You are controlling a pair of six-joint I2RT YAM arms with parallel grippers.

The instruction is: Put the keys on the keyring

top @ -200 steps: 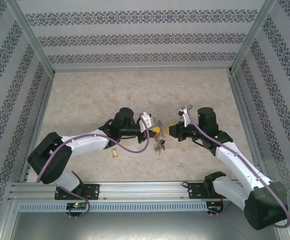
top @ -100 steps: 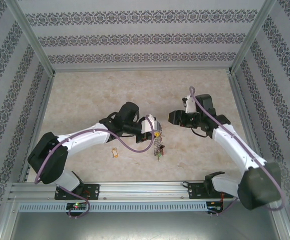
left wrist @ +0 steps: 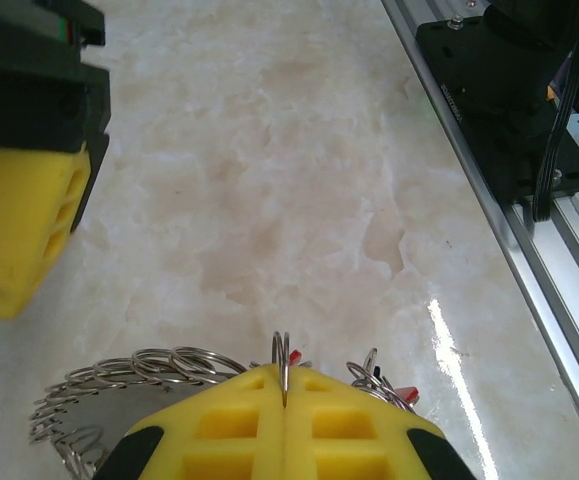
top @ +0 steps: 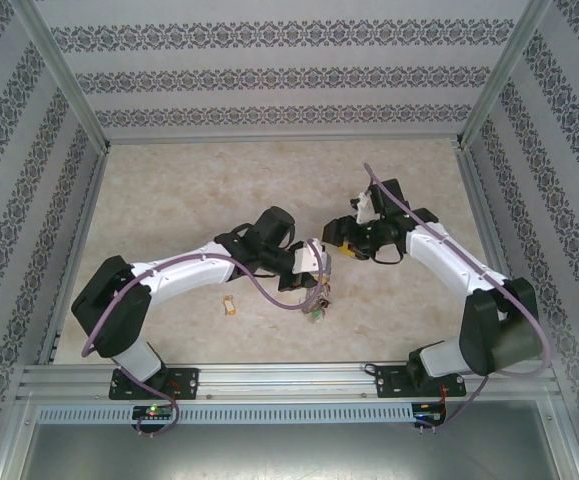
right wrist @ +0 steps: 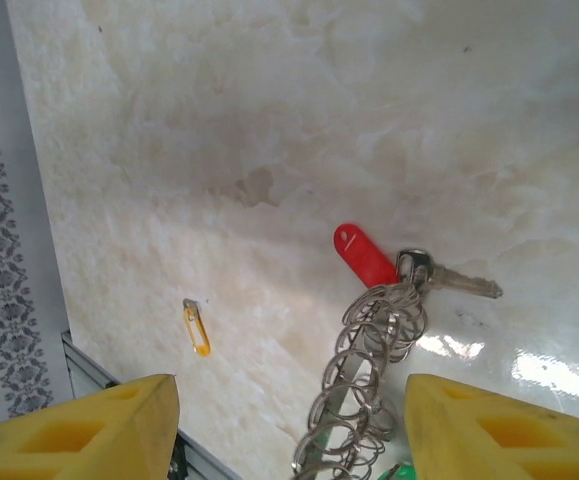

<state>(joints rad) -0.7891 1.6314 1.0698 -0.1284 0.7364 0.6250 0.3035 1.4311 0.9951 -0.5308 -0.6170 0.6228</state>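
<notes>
Two claws sit close together at the centre of the overhead frame. At the bottom of its wrist frame, the left claw (left wrist: 284, 405) is clamped tight on a wire loop of the keyring (left wrist: 139, 385). The right claw (right wrist: 289, 430) stands spread and empty above the table (right wrist: 269, 120). Just right of centre there, the red-tagged key (right wrist: 364, 255) touches the keyring's coils; the tan-orange-tagged key (right wrist: 197, 328) lies apart, towards the lower left.

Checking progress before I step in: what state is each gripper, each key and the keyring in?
Left gripper, shut on the keyring
Right gripper, open, empty
Keyring, pinched between left pads
Red-tagged key, hanging in air, touching keyring, threading unclear
Tan-tagged key, loose on table, apart
</notes>
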